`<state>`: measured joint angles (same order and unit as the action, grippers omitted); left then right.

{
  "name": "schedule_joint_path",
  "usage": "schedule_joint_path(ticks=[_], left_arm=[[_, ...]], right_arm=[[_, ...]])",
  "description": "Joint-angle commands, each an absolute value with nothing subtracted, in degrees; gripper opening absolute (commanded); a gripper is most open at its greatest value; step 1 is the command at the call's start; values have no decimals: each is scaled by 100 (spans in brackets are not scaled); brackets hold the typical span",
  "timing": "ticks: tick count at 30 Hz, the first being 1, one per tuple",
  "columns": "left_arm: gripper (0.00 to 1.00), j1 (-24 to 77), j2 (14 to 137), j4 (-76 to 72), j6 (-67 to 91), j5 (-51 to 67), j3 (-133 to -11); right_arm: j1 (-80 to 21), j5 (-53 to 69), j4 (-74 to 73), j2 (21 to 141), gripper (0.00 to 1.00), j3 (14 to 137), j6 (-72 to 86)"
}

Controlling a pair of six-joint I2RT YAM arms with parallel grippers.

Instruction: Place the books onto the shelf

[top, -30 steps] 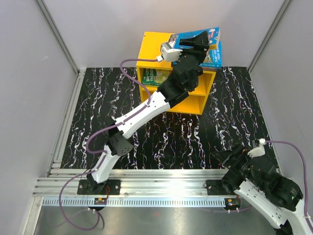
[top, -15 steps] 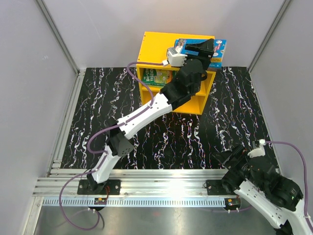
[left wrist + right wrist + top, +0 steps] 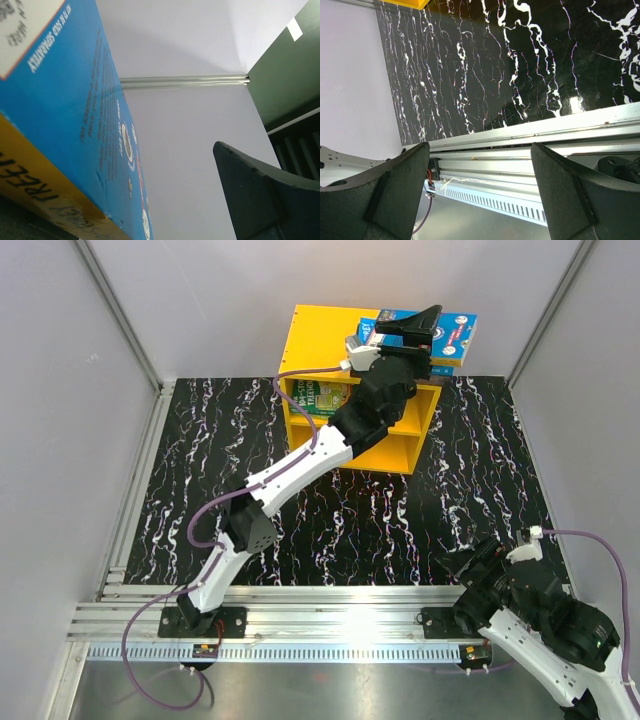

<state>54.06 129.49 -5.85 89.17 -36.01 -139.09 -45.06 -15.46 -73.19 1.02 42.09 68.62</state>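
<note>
Letting go of the blue book (image 3: 455,338) — carried over the last second from a tilt above the shelf (image 3: 318,335) to lie on another blue book on its top at the far right corner, overhanging the right edge by a good way. Spread the left gripper (image 3: 414,327) from a partial hold to fully wide; from the wrist, shows the cover against one side and a clear gap before the other finger (image 3: 260,200). Counts, by judgement, as one more book delivered, alongside a green book (image 3: 322,397) already in the upper compartment. Leaves the right gripper (image 3: 480,192) wide and empty, low over the table (image 3: 485,65) near the front rail (image 3: 530,135) — unmoved.
</note>
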Motion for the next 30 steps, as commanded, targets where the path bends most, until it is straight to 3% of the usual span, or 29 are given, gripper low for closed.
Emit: schedule_joint_path(ticks=[1,8,11,13,16,20,26,30], left_arm=[[99,5379,12858,-1073,9422,-3103,-14001],[99,5353,12701,-1099,9255,-3068,-14001],[99,5344,12394,-1151,9132,-3050,-13572],[99,5318,12288,-1239,9149,-3015,-13186],[99,5221,12138,-1266,9228,-2910,-12903],[99,5142,12076,-1178,9211,-2734,-12867],[99,5045,12032,-1099,9220,-2567,-12832],[99,5027,11980,-1177,9281,-2522,-12622]], right_arm=[[-4535,-1617,-7304,79,89,4271,6952],[-4535,-1459,-6787,97,89,4289,6664],[-4535,-1511,-5420,184,83,4587,6137],[-4544,-1888,-4828,359,72,4998,5776],[-4535,-2530,-3878,1201,73,5831,4681],[-4535,-3479,-4235,3657,78,7845,3607],[-4535,-3981,-3701,5060,78,9614,2242],[-4535,-4088,-4357,5860,79,10667,2092]])
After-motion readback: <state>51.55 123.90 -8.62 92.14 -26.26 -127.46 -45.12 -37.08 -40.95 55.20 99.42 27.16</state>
